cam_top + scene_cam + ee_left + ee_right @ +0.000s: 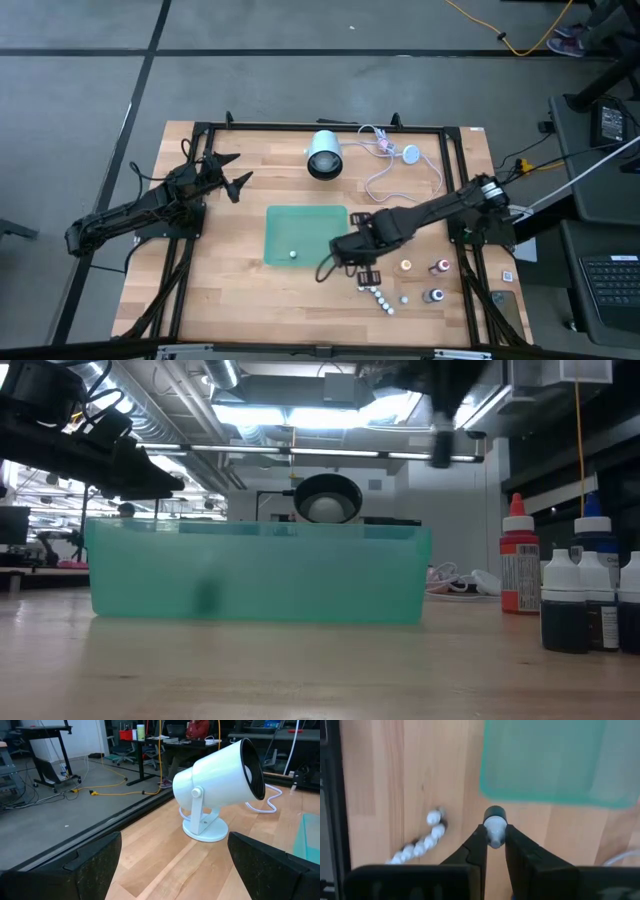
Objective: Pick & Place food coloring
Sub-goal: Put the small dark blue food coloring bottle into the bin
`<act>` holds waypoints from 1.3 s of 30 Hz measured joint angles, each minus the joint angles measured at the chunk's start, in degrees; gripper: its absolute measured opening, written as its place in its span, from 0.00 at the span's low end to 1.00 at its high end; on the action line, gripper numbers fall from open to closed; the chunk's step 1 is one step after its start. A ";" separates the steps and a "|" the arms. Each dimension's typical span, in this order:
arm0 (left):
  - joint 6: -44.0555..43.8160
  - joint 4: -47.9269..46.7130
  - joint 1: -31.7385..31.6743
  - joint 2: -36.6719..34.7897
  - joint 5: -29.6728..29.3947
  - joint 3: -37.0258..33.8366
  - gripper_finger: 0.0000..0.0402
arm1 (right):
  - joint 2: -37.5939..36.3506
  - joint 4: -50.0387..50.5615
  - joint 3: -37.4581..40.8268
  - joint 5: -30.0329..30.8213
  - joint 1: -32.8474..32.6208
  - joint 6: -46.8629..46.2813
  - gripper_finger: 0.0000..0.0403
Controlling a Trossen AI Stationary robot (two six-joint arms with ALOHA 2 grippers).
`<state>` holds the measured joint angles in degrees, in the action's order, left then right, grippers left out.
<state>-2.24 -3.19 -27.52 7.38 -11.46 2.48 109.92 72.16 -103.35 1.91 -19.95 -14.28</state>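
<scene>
Overhead, the right gripper point(347, 252) hangs beside the green tray's point(305, 215) right edge, its fingers point(477, 845) pinched on a tiny food coloring bottle point(494, 826) with a pale cap and a dark body. The bottle's body colour is hard to make out, since only its top shows between the fingertips. A row of white-capped bottles point(377, 298) stands in a curved line on the wooden table point(230, 300) just in front of the gripper. Three more bottles stand apart to the right: an orange-capped one point(406, 266), a red one point(439, 267) and a blue one point(434, 296). One small pale item point(292, 254) lies inside the tray; what it is cannot be told. From table height, the red bottle point(518, 560) and dark ones with white caps point(565, 605) stand at the right, only the last dark one cut off at the picture's right edge. The left gripper point(228, 172) waits at the table's far left with fingers apart, facing a white lamp point(220, 780).
</scene>
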 joint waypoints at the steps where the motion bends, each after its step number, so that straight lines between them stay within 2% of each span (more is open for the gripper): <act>1: 0.00 -0.02 0.02 0.00 0.01 0.02 0.90 | 1.05 0.07 -1.35 0.00 0.37 0.61 0.13; 14: 0.00 -0.02 0.01 0.00 0.01 0.02 0.90 | 16.88 -0.76 -22.11 -0.01 5.24 5.99 0.13; 19: 0.00 -0.02 -0.01 0.02 0.00 0.00 0.90 | 22.77 -1.22 -27.51 -0.17 6.47 7.88 0.13; 24: 0.00 -0.02 0.01 0.01 0.01 0.01 0.90 | 26.77 -1.96 -30.53 -0.49 7.03 9.46 0.13; 39: 0.00 -0.02 0.02 0.00 0.00 0.02 0.90 | 32.04 -6.95 -30.84 -1.64 8.08 12.87 0.13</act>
<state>-2.24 -3.20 -27.51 7.38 -11.46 2.50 141.96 65.21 -134.19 0.27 -11.86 -1.41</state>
